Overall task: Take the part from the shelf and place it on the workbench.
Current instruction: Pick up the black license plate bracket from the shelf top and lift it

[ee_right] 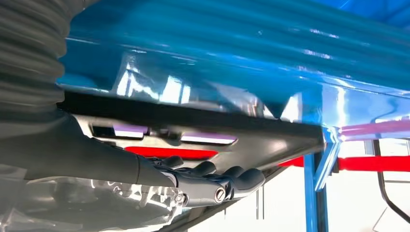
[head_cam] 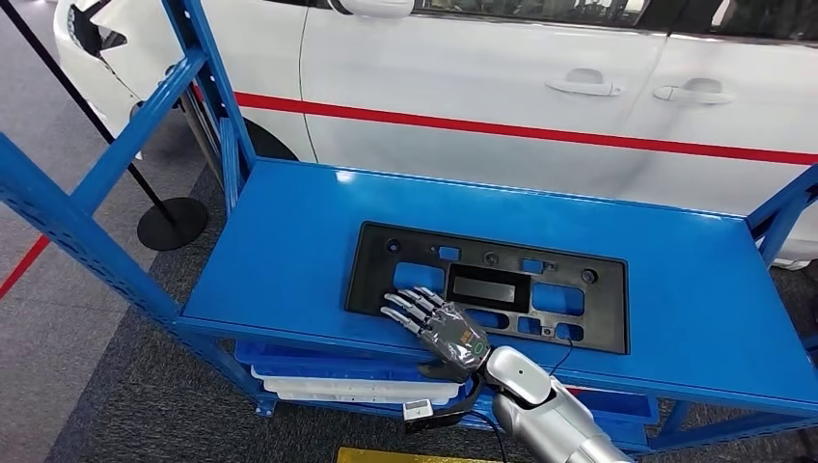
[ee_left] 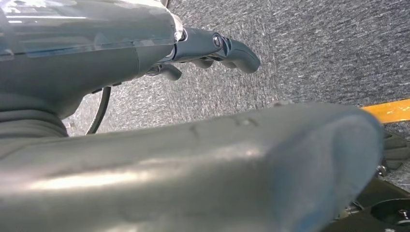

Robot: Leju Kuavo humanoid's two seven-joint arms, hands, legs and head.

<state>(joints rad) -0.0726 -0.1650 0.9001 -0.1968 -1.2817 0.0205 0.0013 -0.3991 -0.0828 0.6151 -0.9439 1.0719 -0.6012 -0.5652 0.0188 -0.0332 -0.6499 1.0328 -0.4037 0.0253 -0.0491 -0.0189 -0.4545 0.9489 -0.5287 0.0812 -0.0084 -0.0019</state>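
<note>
1. While the black part (head_cam: 487, 286) is tilted up on the blue shelf (head_cam: 289, 251), the right hand (head_cam: 439, 326) is resting on its near edge, fingers (head_cam: 405, 307) extended over the top.
2. Right wrist view: fingers (ee_right: 212, 176) are touching the part (ee_right: 193, 125); whether they are gripping it, cannot tell.
3. Left hand (ee_left: 145, 63) is hanging over grey carpet (ee_left: 314, 53), fingers open, holding nothing.
4. A white car (head_cam: 540, 87) is standing beyond the hand.

Silver right arm (head_cam: 550, 410), dark fingers (head_cam: 410, 307), thin black cable; grey ribbed wrist cover (ee_right: 29, 53).
</note>
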